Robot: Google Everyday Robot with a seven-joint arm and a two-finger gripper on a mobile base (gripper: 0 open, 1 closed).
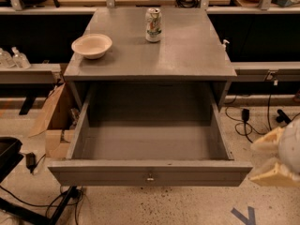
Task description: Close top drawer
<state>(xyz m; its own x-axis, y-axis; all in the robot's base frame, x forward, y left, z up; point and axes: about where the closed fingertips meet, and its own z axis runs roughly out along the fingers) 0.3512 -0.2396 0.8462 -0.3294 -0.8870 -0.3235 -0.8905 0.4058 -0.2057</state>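
The grey cabinet (187, 55) fills the middle of my view, its flat top running away from me toward the benches behind. The top drawer (103, 175) stands pulled out from under that top. Its front panel faces me, and the panel's long axis runs left to right across the view. The side walls run front to back, so the open mouth points up. The inside is bare grey.

My gripper (253, 162) hangs low at the right edge, just beside the right end of the front panel and apart from it. Its two cream fingers (269, 142) point left toward the drawer. They are spread, one above the other in the view, with nothing between them.

A cardboard box (54, 121) leans on the floor left of the cabinet. On the top, a pale bowl (92, 45) sits near the left edge and a drink can (153, 25) stands upright further back, well apart from it. The small round knob (150, 177) sits at the centre of the front panel.
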